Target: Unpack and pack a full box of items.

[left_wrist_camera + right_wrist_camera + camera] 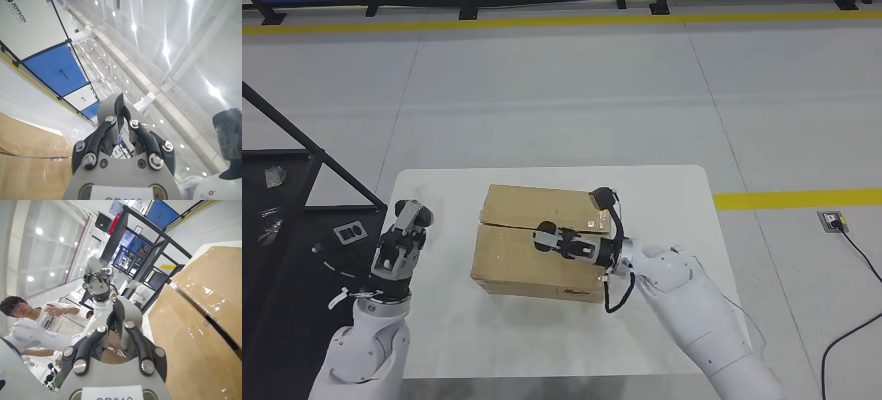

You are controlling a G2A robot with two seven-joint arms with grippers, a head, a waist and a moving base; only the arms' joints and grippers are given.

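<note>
The right pincer (119, 306), slightly open and empty, lies over the box (527, 205) on the table (672, 200); left pincer (122, 102), clenched, alongside.

A brown cardboard box (512, 255) sits centred on the white table (542, 340), flaps closed with a narrow gap

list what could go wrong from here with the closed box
The right gripper lies slightly open over the top seam of the box, which looks taped; pushing there may dent a flap rather than open it. The left gripper stands beside the box, apart from it, so nothing braces it and it might slide on the table.
</note>
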